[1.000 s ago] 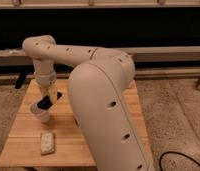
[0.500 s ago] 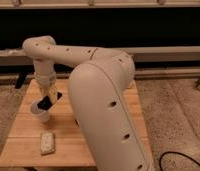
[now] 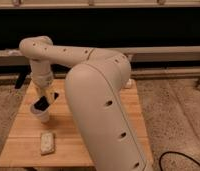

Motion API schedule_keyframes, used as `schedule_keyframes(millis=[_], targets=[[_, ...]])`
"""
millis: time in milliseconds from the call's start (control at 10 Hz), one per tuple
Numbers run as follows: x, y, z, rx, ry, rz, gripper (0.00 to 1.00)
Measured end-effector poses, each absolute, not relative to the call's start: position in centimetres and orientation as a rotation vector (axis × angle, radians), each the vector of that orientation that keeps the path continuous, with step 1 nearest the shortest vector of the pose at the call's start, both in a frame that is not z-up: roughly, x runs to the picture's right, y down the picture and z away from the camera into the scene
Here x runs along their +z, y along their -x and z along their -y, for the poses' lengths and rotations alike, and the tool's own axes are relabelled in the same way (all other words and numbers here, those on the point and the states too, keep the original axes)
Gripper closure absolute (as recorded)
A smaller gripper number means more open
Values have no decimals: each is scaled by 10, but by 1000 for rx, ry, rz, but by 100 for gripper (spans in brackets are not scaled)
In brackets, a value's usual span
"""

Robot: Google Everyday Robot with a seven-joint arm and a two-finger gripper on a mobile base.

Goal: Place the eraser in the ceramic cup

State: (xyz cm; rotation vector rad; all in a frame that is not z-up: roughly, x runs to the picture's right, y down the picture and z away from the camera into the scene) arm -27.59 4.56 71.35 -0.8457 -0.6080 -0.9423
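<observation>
Above ceramic cup (image 3: 44, 117) | arm (image 3: 68, 54) elbowed downward | hand (image 3: 46, 101) at cup | grip: cannot tell

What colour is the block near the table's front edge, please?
The block is pale, speckled (camera view); gripper above the ceramic cup.

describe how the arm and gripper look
The arm is off-white, built of thick rounded links dotted with small dark holes. The gripper, just above the ceramic cup on the wooden table, looks tan with dark parts. No markings are visible.
</observation>
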Motion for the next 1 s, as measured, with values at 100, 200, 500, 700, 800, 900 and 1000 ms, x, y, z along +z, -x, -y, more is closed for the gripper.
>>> schedule_keyframes(millis=[100, 200, 500, 700, 800, 900, 1000], targets=[[711, 283, -49, -959, 847, 621, 91], [708, 290, -52, -974, 849, 636, 91], [701, 310, -67, -1038, 868, 677, 91], [702, 326, -79, -1087, 887, 711, 85], [704, 329, -82, -1094, 892, 722, 79], [707, 332, -85, -1101, 898, 735, 70], [707, 334, -87, -1101, 894, 730, 58]])
